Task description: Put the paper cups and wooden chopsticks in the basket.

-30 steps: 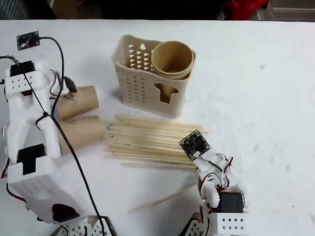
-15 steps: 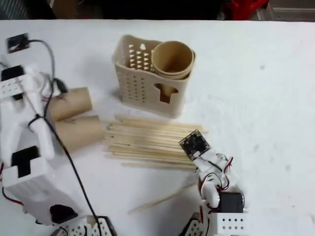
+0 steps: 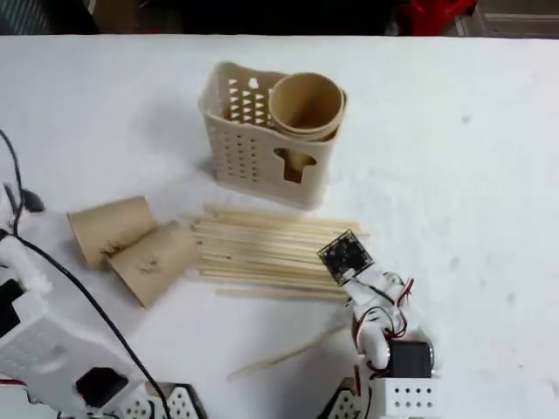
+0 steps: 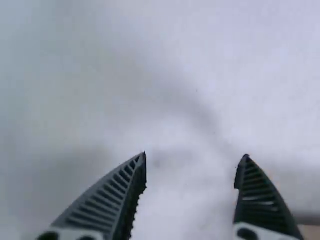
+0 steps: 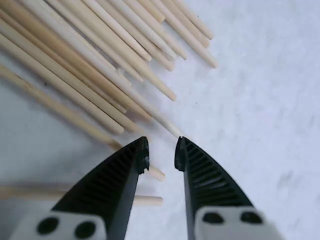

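Two brown paper cups lie on their sides at the left of the table, one (image 3: pixel 109 229) touching the other (image 3: pixel 155 260). Stacked paper cups (image 3: pixel 306 105) stand in the beige basket (image 3: pixel 253 148). Beside the lying cups, in front of the basket, is a pile of wooden chopsticks (image 3: pixel 271 249) (image 5: pixel 100 65). One stray chopstick (image 3: pixel 284 353) lies nearer the front. My left gripper (image 4: pixel 192 170) is open over bare white table, holding nothing. My right gripper (image 5: pixel 161 152) hangs over the near ends of the chopsticks, fingers a narrow gap apart, gripping nothing.
The left arm's white body (image 3: pixel 44 349) sits at the front left corner with its black cable (image 3: pixel 87 301) trailing past the cups. The right arm (image 3: pixel 377 319) stands at the front centre. The white table (image 3: pixel 472 175) stretches out on the right.
The left arm has pulled back from the two lying cups toward the front left corner. Both cups have shifted and turned toward the front. The right arm has kept still.
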You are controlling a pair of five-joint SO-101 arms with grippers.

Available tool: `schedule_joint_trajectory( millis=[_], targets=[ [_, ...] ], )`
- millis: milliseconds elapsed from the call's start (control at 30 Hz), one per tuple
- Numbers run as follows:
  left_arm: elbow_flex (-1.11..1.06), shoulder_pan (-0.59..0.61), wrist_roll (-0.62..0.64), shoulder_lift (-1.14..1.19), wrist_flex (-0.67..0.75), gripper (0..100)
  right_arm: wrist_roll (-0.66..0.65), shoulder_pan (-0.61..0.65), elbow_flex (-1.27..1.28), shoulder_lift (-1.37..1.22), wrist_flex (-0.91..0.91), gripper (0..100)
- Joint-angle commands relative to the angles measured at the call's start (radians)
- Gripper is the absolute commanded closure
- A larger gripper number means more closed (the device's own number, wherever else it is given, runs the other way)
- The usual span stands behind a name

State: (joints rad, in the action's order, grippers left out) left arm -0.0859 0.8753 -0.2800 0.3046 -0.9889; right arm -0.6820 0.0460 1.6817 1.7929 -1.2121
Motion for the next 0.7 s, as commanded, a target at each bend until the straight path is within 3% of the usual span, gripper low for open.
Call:
schedule_joint_trajectory(
  millis=[0, 200, 433, 533, 667],
  targets=[
    [0.014, 0.018, -0.032, -0.016, 0.017, 71, -0.006, -0.005, 0.008, 0.007, 0.01, 90.5],
    [0.077, 0.013, -0.235, -0.076, -0.133, 71, -0.003, -0.005, 0.008, 0.007, 0.012, 90.5],
    [0.005, 0.07, -0.448, -0.291, -0.149, 71, -0.003, -0.005, 0.008, 0.007, 0.012, 90.5],
    [-0.15, 0.024, -0.569, -0.377, -0.092, 71, -0.005, -0.005, 0.008, 0.007, 0.012, 90.5],
    [-0.341, -0.065, -0.598, -0.441, 0.112, 71, -0.006, -0.005, 0.008, 0.007, 0.012, 90.5]
  ],
)
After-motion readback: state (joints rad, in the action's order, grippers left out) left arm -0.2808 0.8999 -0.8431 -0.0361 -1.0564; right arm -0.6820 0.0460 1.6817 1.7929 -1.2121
